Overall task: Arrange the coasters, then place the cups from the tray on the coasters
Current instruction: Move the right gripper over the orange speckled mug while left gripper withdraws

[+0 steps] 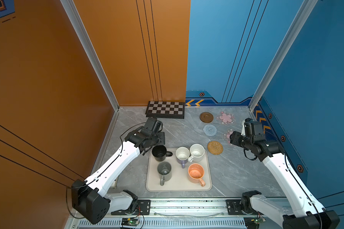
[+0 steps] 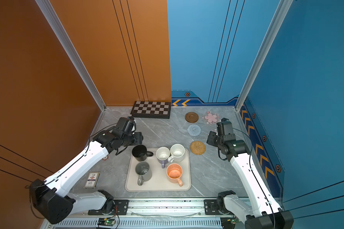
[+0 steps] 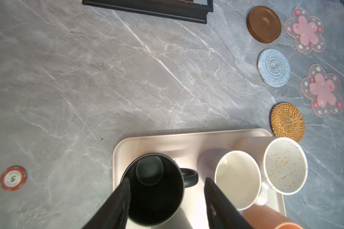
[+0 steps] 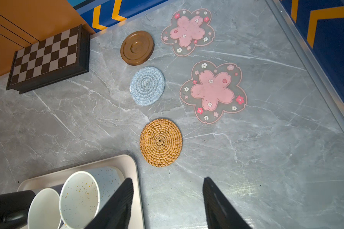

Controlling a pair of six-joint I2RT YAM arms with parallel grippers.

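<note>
We see the cream tray [image 1: 178, 185] near the front of the grey marble table [image 1: 236, 172]. All five mugs stand upright on it. The black mug [image 1: 159, 153] is at the far left corner, and the grey mug [image 1: 164, 171] is in front of it. The lavender mug [image 1: 182, 155] and the speckled cream mug [image 1: 197, 152] stand right beside each other at the back. The peach mug [image 1: 196, 172] is at the front right.

The five coasters lie flat on the table, to the right of the tray and behind it. None touches another. The brown wooden disc [image 1: 206, 117], the light-blue crochet coaster [image 1: 210, 130] and the rattan coaster [image 1: 215, 147] make a line from back to front. The rattan one is just beside the tray's far right corner. The far pink flower coaster [image 1: 225, 118] and the near pink flower coaster [image 4: 213, 92] lie further right.

The left gripper [image 3: 167, 180] hangs over the black mug. Its fingers are spread apart and pinch nothing. The right gripper [image 4: 167, 180] hangs over bare table near the rattan coaster. Its fingers are spread apart too, with nothing between them.

A chequered board [image 1: 165, 110] sits by the back wall.
</note>
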